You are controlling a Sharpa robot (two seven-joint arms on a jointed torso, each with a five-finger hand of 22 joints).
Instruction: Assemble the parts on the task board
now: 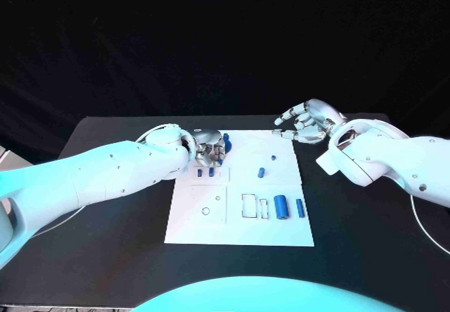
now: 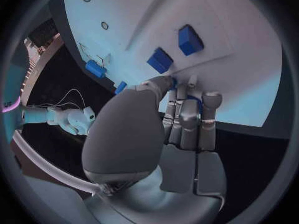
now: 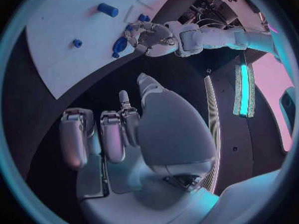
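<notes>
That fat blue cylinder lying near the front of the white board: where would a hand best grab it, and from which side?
Probably from straight above, pinching the fat blue cylinder across its middle. It lies flat on the task board, long axis running front to back, so its rounded flanks face sideways. Fingers would drop between the white piece and the slim blue rod beside it; the gaps look narrow.

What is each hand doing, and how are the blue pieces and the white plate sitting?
Left hand: fingers part open around a blue part at the board's far edge.
Right hand: fingers curled, holding nothing, off the board.
Task board: flat on the table.
Blue cylinders: lying loose on the board.
</notes>
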